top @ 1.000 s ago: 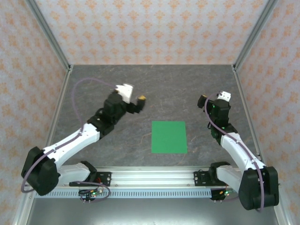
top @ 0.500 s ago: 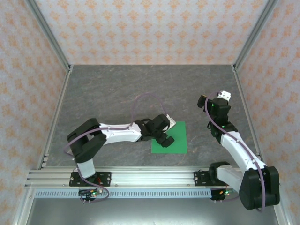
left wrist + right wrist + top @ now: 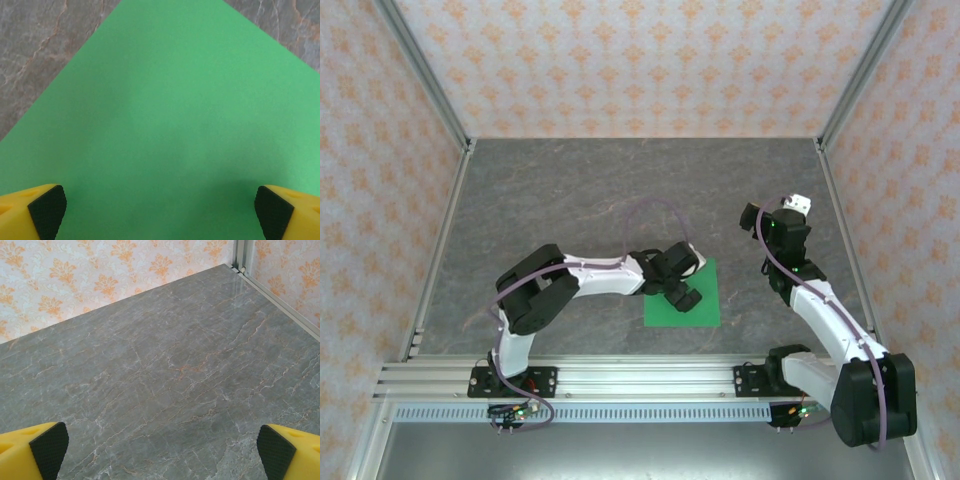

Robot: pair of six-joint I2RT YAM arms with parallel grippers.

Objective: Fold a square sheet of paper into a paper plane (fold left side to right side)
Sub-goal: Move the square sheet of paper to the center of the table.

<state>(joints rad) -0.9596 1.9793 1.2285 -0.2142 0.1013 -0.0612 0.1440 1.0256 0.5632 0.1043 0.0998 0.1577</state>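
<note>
Just inside paper (image 3: 705,305) edge, left pincer (image 3: 160,210) gapes.

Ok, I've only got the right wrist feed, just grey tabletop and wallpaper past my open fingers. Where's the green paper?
Observer: The square sheet of paper lies flat on the table, near the front edge and a little right of centre.
Operator: Is the other arm anywhere near it?
Observer: Yes. The left arm stretches across to it, and the left fingers are over the sheet's left side.
Operator: Are they gripping it?
Observer: No. In the left wrist view they stand wide apart, with flat, uncreased green paper between them.
</note>
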